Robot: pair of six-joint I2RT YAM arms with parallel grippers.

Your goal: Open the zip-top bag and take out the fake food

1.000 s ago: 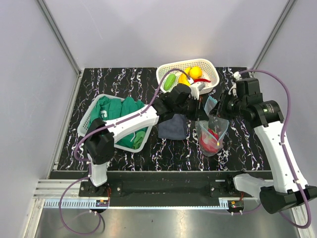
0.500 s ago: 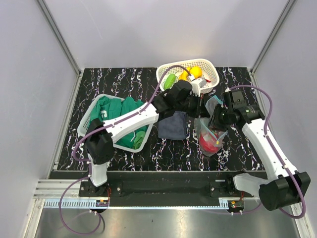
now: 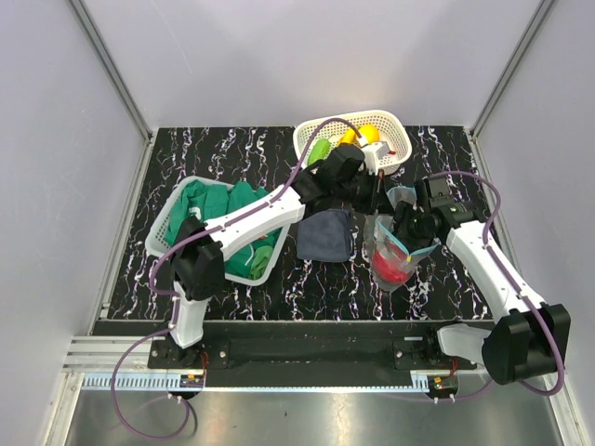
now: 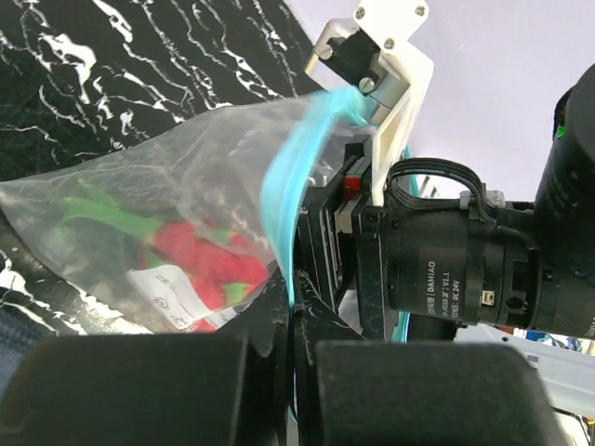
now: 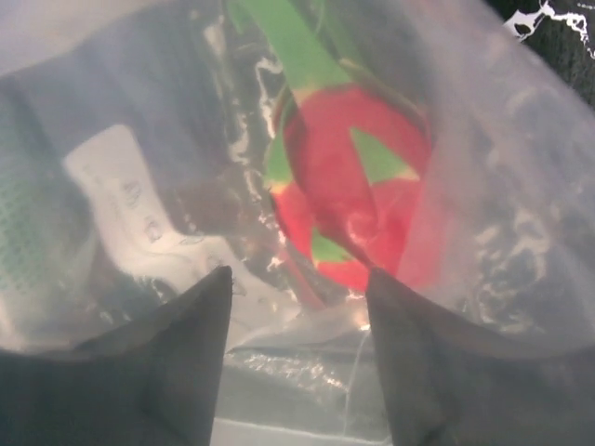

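Status: zip-top bag [image 3: 395,253] lies on the bench [image 3: 232,149] between the two hands, just right of the dark blue cloth [image 3: 325,234]. Its teal zip strip [image 4: 296,177] is seen parted in the top view, so the mouth is judged at least partly open. The left hand [image 4: 292,325] is clamped on the bag's mouth edge: in the left wrist view the strip runs straight down into the nearly closed fingers. The right hand [image 5: 297,274] is at the mouth with fingers [image 5: 177,372] spread and nothing held. Whether it is already inside the bag or only pressed against the plastic cannot be told from its wrist view. Fake food: a red-pink fruit [image 5: 358,186] with green leaves is in the bag, seen through the film. The same red and green is visible in the left wrist view. Yellow [image 3: 367,135] and green [image 3: 319,150] pieces lie in the white basket [image 3: 299,139] at the far edge, taken as already out. Judgement: opening is mostly done and removal is partly done. At least the red-pink fruit is left to be gripped and lifted clear of the bag.
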